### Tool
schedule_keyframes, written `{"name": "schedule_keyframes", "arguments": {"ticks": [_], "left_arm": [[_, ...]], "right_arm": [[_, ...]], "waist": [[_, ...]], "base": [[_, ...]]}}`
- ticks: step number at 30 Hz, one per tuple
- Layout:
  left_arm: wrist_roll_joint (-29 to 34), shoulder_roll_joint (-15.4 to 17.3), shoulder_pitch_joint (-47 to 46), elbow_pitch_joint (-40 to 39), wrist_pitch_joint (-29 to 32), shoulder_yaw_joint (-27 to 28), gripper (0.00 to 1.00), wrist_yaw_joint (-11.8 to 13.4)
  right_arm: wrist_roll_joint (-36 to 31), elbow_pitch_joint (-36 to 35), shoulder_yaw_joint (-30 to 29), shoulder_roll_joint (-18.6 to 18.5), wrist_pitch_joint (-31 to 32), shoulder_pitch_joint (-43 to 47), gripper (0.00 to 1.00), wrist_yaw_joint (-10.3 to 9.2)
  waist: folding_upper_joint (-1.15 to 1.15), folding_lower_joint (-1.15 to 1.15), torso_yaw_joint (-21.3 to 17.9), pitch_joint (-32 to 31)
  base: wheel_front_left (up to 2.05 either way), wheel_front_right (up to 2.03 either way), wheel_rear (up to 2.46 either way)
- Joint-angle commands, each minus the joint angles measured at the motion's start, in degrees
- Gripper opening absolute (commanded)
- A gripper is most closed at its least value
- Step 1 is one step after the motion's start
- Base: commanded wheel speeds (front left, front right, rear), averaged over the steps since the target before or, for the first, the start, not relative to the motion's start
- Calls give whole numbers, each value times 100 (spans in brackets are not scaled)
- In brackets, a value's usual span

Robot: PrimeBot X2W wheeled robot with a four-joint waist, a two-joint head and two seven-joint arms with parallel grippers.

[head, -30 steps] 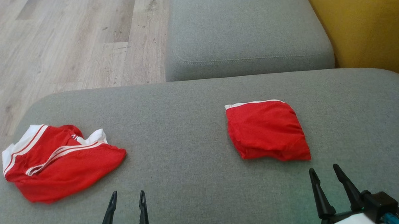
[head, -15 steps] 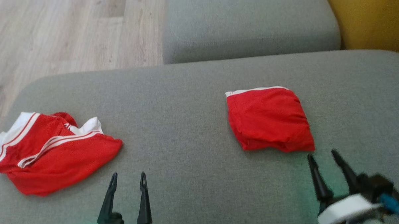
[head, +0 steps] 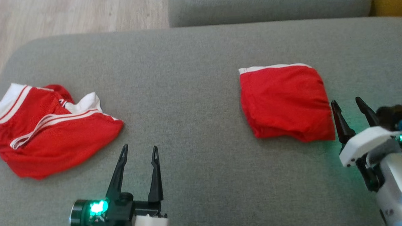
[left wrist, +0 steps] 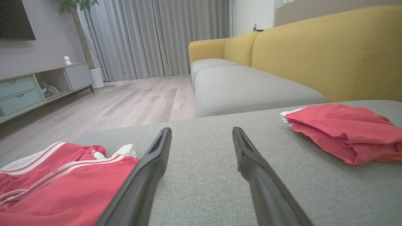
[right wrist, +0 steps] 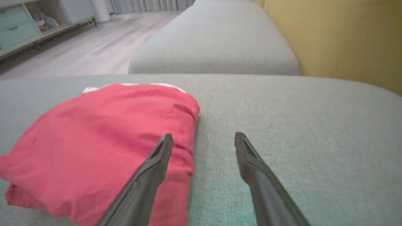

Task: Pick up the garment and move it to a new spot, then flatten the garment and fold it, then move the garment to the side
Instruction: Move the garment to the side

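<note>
Crumpled red shorts, white-striped, at frame left on grey woven cushion. Near them, lower centre, left claw spread wide. At right, folded red garment, squarish, soft-edged, just beside right claw, also wide. Wood floor upper left.

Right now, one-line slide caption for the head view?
Grey cushion: open left gripper near crumpled red striped shorts, open right gripper beside a folded red garment.
</note>
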Motion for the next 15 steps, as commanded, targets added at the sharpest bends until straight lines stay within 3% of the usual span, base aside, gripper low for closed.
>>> {"name": "schedule_keyframes", "arguments": {"ticks": [1,5,8,9,10,11,15], "left_arm": [[55,-31,-248,-205,-30,121,100,-4],[51,-32,-371,-225,-30,73,100,18],[17,-32,-445,-211,-30,48,100,41],[3,-32,-465,-208,-30,42,100,52],[-8,-33,-485,-207,-30,39,100,64],[-16,-33,-502,-208,-30,41,100,81],[-96,-33,-531,-229,-30,48,100,115]], "right_arm": [[72,5,157,-113,74,-205,100,-4],[75,607,324,-114,240,-617,100,-4],[144,1031,567,84,489,-751,100,-4],[200,1137,657,139,567,-783,64,-4],[255,1206,769,171,615,-815,11,-4],[324,1244,855,189,620,-848,0,-4],[538,1271,1064,38,444,-997,0,-4]], "waist": [[0,-1,66,146],[0,-1,121,344],[0,-1,144,438],[0,-1,144,462],[0,-1,135,484],[0,-1,116,504],[0,-1,-55,580]], "base": [[0,0,0],[0,0,0],[0,0,0],[0,0,0],[0,0,0],[0,0,0],[0,0,0]]}}
